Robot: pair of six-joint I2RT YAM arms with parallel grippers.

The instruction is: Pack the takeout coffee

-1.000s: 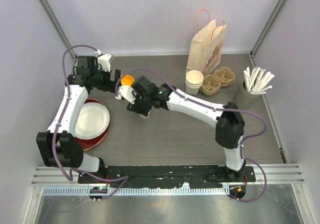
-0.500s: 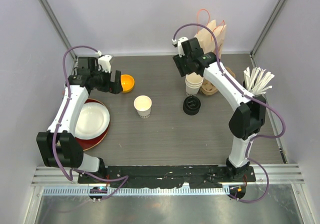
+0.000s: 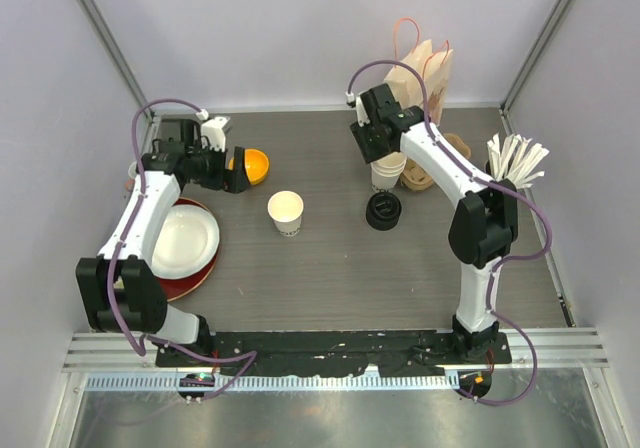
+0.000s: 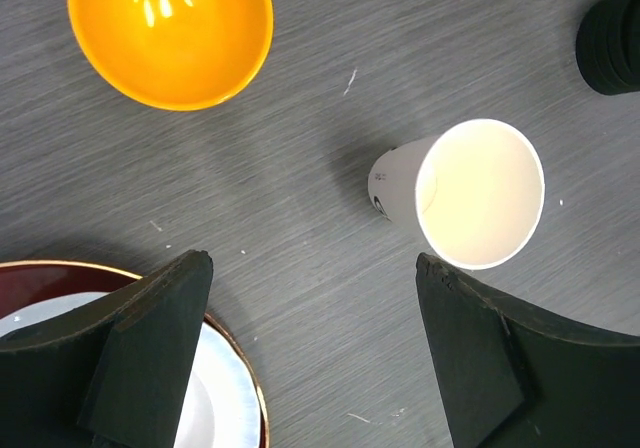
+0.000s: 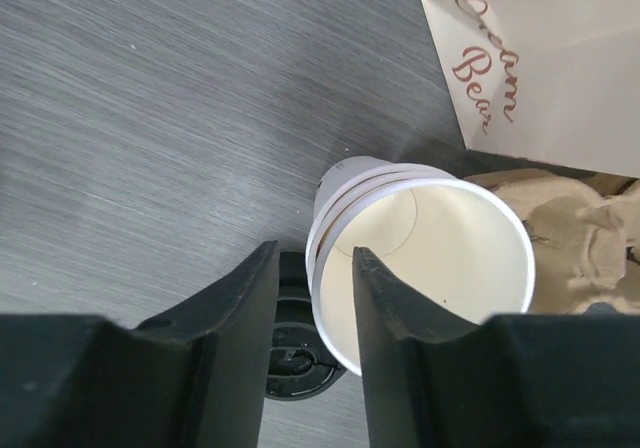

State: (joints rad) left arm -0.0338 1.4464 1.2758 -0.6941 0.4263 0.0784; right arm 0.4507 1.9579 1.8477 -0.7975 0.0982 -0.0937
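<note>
Paper cup, lidless [image 3: 285,211], stands upright and alone on the grey bench [image 3: 330,278] just left of centre in the overhead view, its mouth open to the camera. A stack of matching white cups [image 3: 388,175] stands upper right of centre. A short pile of black lids [image 3: 384,211] sits on the bench just below that stack, close to it. No cup wears a lid.

The right end effector [image 5: 316,251] is over the stack. In its wrist view one finger is outside the top cup's wall and the other reaches over the cup's mouth, so the rim sits between them. The jaws are part-way apart. A dark sliver shows between the outer finger and the cup, so the rim is straddled rather than pinched.

A pulp cup carrier [image 3: 445,158] lies immediately right of the stack. A tan paper bag with orange handles [image 3: 415,83] stands behind both, near the back wall. Further right, a grey holder [image 3: 490,198] is full of white sticks.

The left end effector [image 4: 312,263] hangs at the upper left with its fingers spread wide and nothing between them. Beside it sits an orange bowl [image 3: 254,164]. In its wrist view the lone cup is at centre right. Below the bowl, at the left edge, a white plate [image 3: 183,240] rests on a larger red plate [image 3: 192,280].
</note>
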